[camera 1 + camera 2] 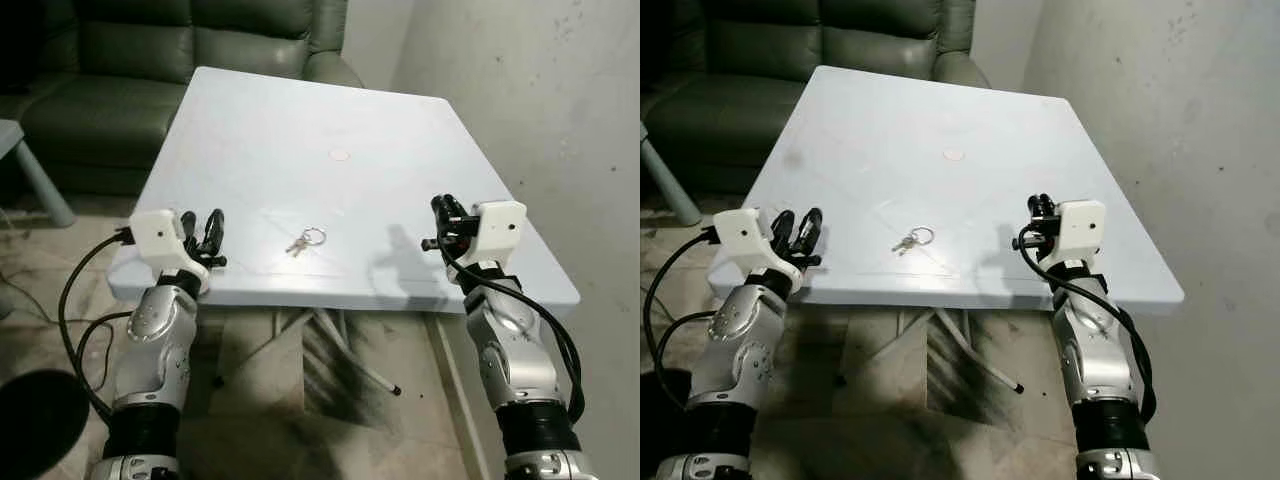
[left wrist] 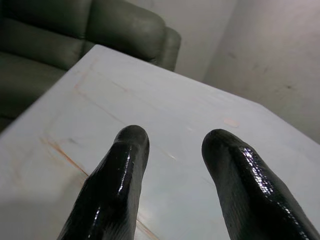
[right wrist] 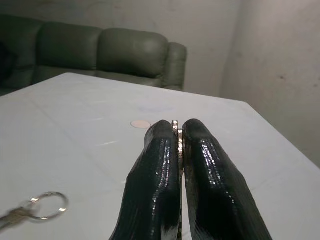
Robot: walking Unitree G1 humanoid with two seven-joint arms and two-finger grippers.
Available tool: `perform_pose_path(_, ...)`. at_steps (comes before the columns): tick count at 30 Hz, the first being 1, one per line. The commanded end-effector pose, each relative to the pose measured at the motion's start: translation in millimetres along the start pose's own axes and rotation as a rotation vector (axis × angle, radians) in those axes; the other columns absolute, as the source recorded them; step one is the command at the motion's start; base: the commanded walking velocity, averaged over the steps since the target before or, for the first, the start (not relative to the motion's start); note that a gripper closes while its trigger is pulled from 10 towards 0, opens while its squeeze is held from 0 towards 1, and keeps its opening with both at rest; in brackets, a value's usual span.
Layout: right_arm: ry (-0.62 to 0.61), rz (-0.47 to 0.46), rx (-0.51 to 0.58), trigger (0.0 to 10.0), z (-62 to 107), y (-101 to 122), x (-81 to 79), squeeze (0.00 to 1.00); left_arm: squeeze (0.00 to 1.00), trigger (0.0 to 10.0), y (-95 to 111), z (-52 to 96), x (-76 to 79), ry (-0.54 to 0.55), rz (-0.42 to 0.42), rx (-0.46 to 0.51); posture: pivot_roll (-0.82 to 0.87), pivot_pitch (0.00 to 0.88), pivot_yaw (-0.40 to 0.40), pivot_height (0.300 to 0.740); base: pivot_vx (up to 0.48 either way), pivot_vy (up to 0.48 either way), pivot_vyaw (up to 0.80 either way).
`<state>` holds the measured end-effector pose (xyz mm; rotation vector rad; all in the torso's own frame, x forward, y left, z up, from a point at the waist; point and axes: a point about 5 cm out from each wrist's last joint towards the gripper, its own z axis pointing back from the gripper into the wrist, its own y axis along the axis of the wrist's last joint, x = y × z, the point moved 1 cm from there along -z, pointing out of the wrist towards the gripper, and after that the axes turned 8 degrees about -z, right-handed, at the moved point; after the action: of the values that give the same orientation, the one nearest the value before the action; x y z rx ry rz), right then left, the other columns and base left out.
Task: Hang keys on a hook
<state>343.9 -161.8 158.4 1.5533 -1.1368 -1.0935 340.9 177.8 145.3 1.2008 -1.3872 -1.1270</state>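
A small bunch of keys on a ring (image 1: 305, 241) lies flat on the white table (image 1: 300, 110), near the middle of its front edge. My left gripper (image 1: 208, 232) hovers at the table's front left corner, left of the keys, its two black fingers (image 2: 127, 150) open with nothing between them. My right gripper (image 1: 443, 215) is over the front right part of the table, to the right of the keys (image 3: 37, 207). It is shut, with a thin metal sliver (image 3: 175, 131) pinched between the fingertips.
A dark green sofa (image 1: 150, 60) stands behind the table. A bare wall (image 1: 560, 100) runs close along the right side. A small round mark (image 1: 339, 155) sits mid-table. Table legs (image 1: 340, 350) cross beneath, over a worn floor. A pale leg of other furniture (image 1: 40, 185) is at the left.
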Motion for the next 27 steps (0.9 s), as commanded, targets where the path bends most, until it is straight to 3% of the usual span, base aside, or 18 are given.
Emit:
perform_pose_path(1, -0.004, 0.011, 0.018, 10.0, 0.8, 4.9, 0.6, 0.00, 0.00, 10.0, 2.1, -3.6, 2.7, -0.002, 0.007, 0.008, 0.00, 0.000, -0.084, 0.740, 0.000, 0.472, -0.74)
perform_pose_path(5, -0.008, 0.015, 0.013, 10.0, 4.1, 2.7, 0.5, 0.00, 0.00, 10.0, -0.2, -5.4, 6.4, -0.013, 0.013, 0.001, -0.01, 0.000, -0.080, 0.740, 0.000, 0.442, -0.74)
perform_pose_path(16, -0.017, 0.024, -0.002, 10.0, 9.5, -1.3, -0.2, 0.00, 0.00, 10.0, -12.4, -5.6, 11.1, -0.005, 0.029, -0.077, -0.01, 0.000, -0.074, 0.740, 0.000, 0.000, -0.74)
perform_pose_path(27, -0.024, 0.035, -0.011, 10.0, 14.3, -4.7, -2.8, 0.00, 0.00, 10.0, -15.0, -1.7, 19.7, -0.054, 0.007, -0.071, -0.01, 0.000, -0.071, 0.740, 0.000, 0.000, -0.74)
